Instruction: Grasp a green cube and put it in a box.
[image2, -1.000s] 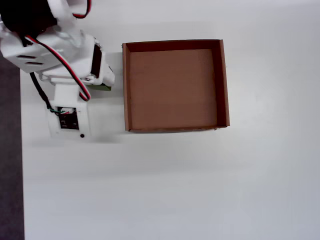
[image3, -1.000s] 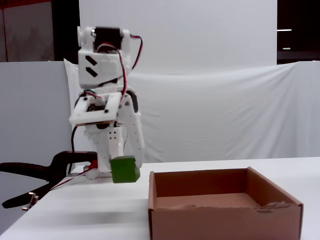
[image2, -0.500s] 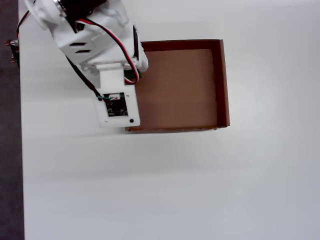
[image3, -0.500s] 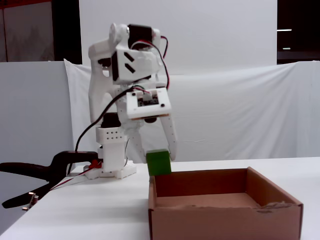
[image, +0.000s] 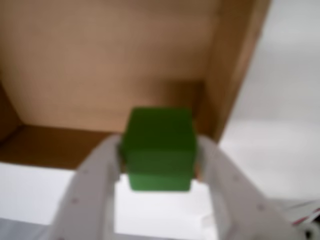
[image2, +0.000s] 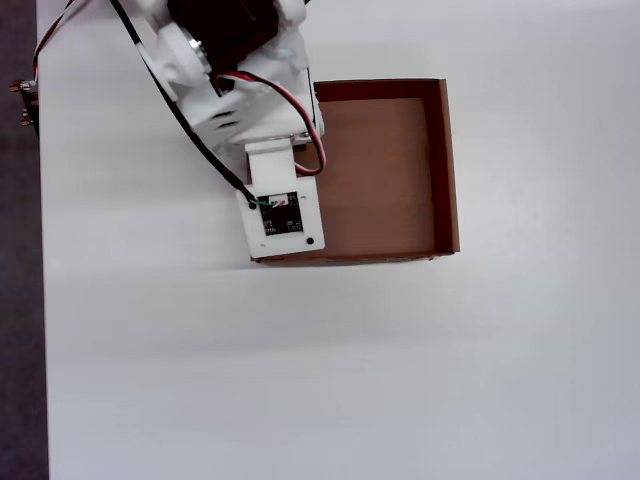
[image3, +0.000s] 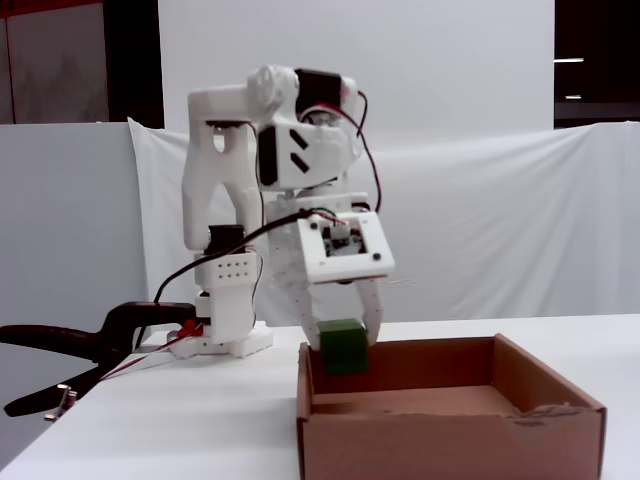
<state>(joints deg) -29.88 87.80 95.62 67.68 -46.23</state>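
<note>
My gripper (image: 159, 150) is shut on the green cube (image: 159, 137), which sits between the two white fingers (image: 95, 185). In the fixed view the gripper (image3: 346, 347) holds the cube (image3: 343, 350) just above the far-left corner of the brown cardboard box (image3: 450, 435), about level with its rim. The wrist view shows the box floor (image: 115, 60) and a side wall (image: 235, 75) beyond the cube. In the overhead view the box (image2: 447, 170) lies right of the arm, and the wrist board (image2: 282, 222) hides both cube and fingers over the box's left edge.
The arm's base (image3: 225, 335) stands on the white table behind and left of the box. A black clamp (image3: 100, 340) with cables juts out at the table's left edge. The table's dark left edge (image2: 20, 300) shows in the overhead view.
</note>
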